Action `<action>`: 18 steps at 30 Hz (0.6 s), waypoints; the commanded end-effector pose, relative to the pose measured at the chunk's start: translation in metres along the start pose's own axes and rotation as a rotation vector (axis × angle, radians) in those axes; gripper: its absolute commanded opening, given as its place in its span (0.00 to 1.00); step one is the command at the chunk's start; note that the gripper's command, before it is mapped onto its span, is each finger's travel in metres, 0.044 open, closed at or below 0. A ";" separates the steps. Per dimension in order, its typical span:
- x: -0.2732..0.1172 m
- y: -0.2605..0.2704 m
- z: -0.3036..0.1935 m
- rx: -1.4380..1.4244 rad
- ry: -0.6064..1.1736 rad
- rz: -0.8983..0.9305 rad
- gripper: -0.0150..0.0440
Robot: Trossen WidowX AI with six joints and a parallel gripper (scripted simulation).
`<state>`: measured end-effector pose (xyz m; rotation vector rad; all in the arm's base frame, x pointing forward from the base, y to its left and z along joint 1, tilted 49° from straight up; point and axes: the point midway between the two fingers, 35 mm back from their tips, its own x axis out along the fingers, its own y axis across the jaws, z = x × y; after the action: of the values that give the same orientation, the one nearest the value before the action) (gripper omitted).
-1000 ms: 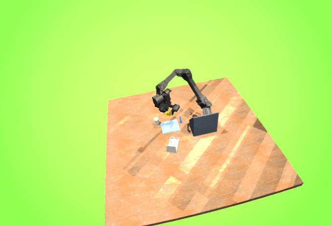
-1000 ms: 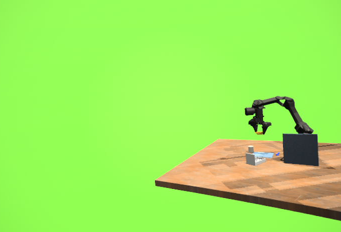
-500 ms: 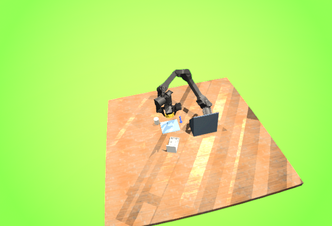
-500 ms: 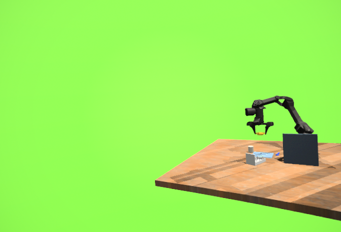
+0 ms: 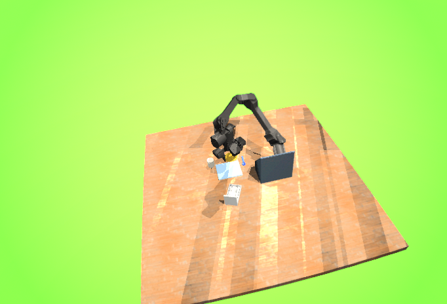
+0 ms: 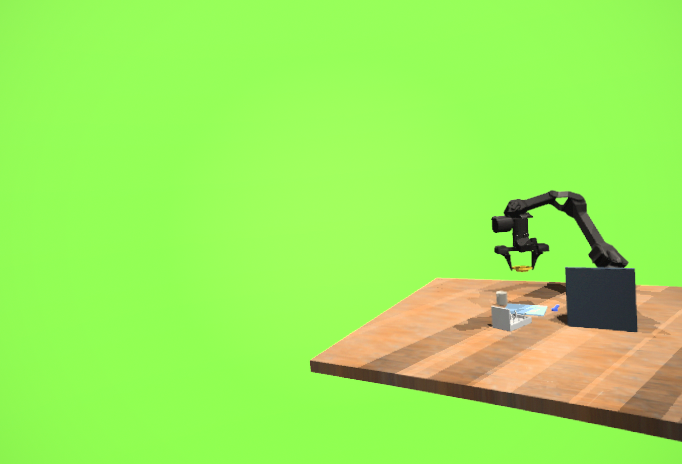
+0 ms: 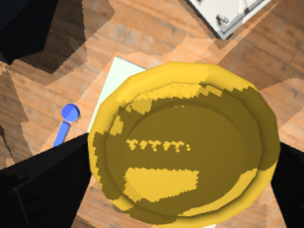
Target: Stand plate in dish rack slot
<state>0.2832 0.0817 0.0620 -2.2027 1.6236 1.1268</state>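
Observation:
The yellow round plate (image 5: 231, 157) (image 6: 522, 268) (image 7: 190, 132) is held level, well above the table. My gripper (image 5: 231, 156) (image 6: 522, 269) (image 7: 182, 147) points down and is shut on the plate, with one finger at each side of its rim. The small light grey dish rack (image 5: 231, 200) (image 6: 500, 318) (image 7: 219, 11) stands on the table, with a tall wall at one end and small rails inside. It is at the top edge of the wrist view, partly cut off. The plate is not over the rack.
A light blue sheet (image 5: 228, 170) (image 6: 537, 310) (image 7: 110, 88) lies between the arm and the rack. A blue spoon-like thing (image 5: 243, 160) (image 6: 555, 308) (image 7: 70, 113) lies beside it. A whitish cup (image 5: 210, 162) (image 6: 501, 298) stands near the sheet. A dark block (image 5: 277, 168) (image 6: 602, 299) stands at the arm's base.

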 end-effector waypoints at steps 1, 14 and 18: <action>-0.001 0.000 0.008 -0.130 -0.003 -0.002 0.25; 0.000 0.001 0.028 -0.576 0.001 0.000 0.25; 0.001 0.002 0.035 -0.713 0.002 0.001 0.25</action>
<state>0.2687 0.0959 0.0413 -2.5363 1.4066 1.8187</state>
